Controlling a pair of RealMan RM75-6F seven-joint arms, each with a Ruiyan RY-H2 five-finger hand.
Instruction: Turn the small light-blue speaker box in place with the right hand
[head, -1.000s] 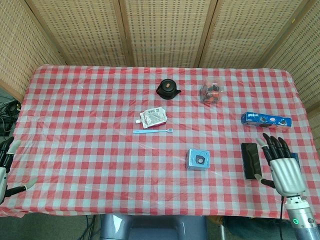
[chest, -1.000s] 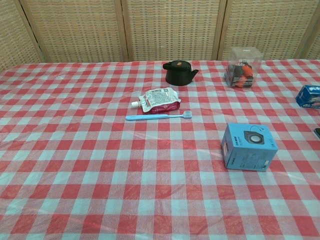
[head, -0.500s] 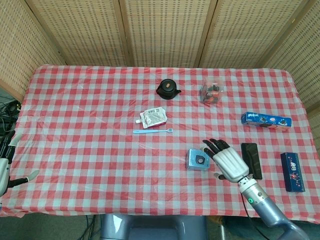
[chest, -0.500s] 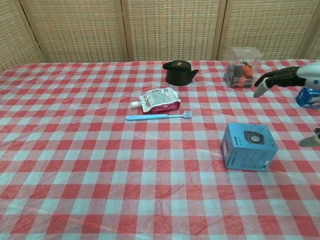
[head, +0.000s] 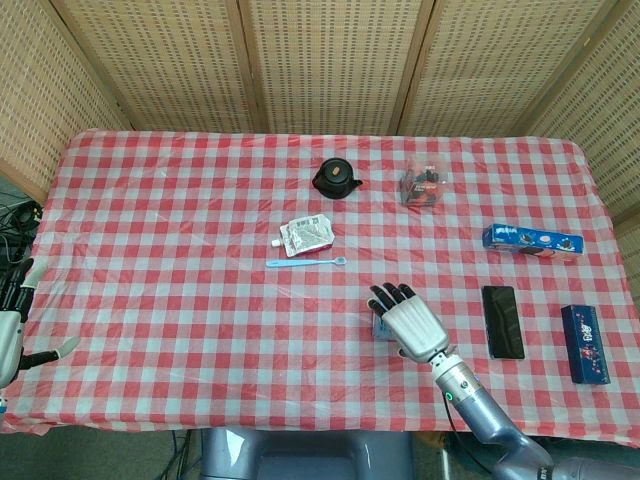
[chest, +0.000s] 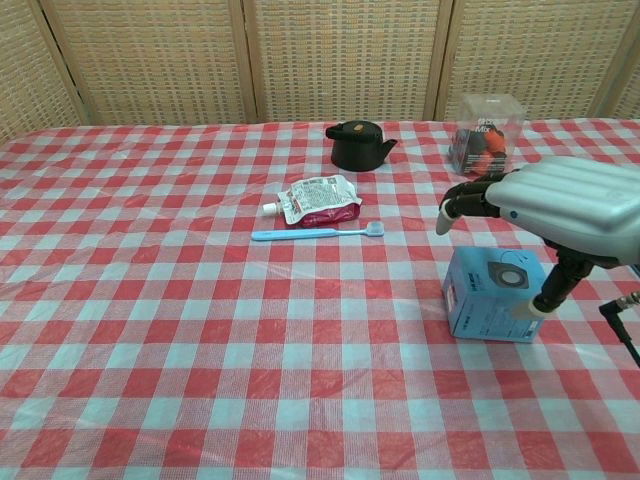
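The small light-blue speaker box (chest: 497, 293) is a matte cardboard cube with a printed speaker on its top face, sitting on the desk (head: 180, 250) under a red-and-white checked cloth that looks slick and slightly wrinkled. My right hand (chest: 560, 208), pale grey shell with dark fingers (chest: 470, 198), hangs over the box, fingers spread and holding nothing; my thumb tip seems to touch the box's right front edge, though I cannot be sure of contact. Half a second ago this hand was off to the box's right; now it covers it. The head view hides most of the box under my hand (head: 410, 318) but shows my left hand (head: 12, 325), open at the desk's left edge, and a flat black phone (head: 503, 321). The chest view shows neither.
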